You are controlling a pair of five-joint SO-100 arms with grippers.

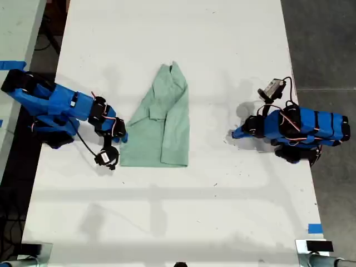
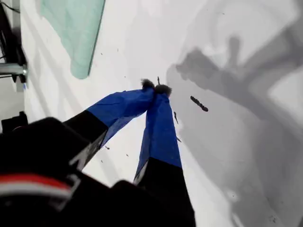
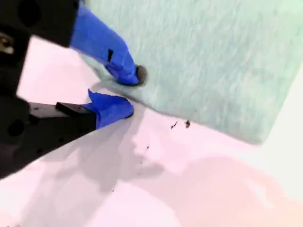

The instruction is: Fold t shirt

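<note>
The pale mint-green t shirt [image 1: 167,122] lies partly folded in the middle of the white table [image 1: 167,211], one sleeve laid across its body. My second gripper [image 1: 123,136] is at the shirt's edge on the exterior view's left. It stands open [image 3: 130,92]: one fingertip [image 3: 137,74] rests on the cloth [image 3: 213,56] and the other lies on the table beside the hem. My first gripper [image 1: 235,133] is on the exterior view's right, apart from the shirt. Its tips are shut [image 2: 156,87] on nothing, over bare table, with a corner of the shirt [image 2: 75,28] far off.
A blue tape mark [image 1: 314,228] sits near the table's front corner on the exterior view's right, another [image 1: 11,65] on a surface off the exterior view's left. Dark floor [image 1: 322,44] borders the table on the exterior view's right. Small dark specks [image 2: 199,104] dot the table.
</note>
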